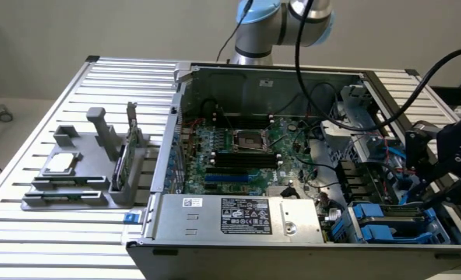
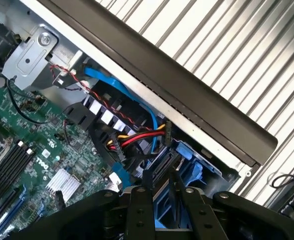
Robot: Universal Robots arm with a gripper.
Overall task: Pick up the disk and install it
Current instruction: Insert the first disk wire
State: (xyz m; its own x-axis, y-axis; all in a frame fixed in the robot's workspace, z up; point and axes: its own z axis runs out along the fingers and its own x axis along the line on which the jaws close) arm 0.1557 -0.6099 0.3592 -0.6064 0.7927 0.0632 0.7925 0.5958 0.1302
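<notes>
Exterior view, largest first: a slatted metal table (image 1: 28, 233) bears an open computer case (image 1: 238, 87) lying on its side. The green motherboard (image 1: 238, 157) is exposed, and a silver power supply (image 1: 238, 219) runs along the near wall. The robot arm (image 1: 253, 29) rises behind the case. The disk (image 1: 393, 224) sits in the drive bay at the case's near corner on the exterior view's right, just beside the power supply. Its blue plastic carrier rails show, with its grey metal body between them; its label is hidden. The blue frame seems to stand on edge, with its long axis along the near wall toward the exterior view's right, though which end leads cannot be told. In the wrist view the gripper (image 2: 160, 177) hangs close over the disk's blue plastic. Whether it is pinching the rails or merely spread above them cannot be told.
</notes>
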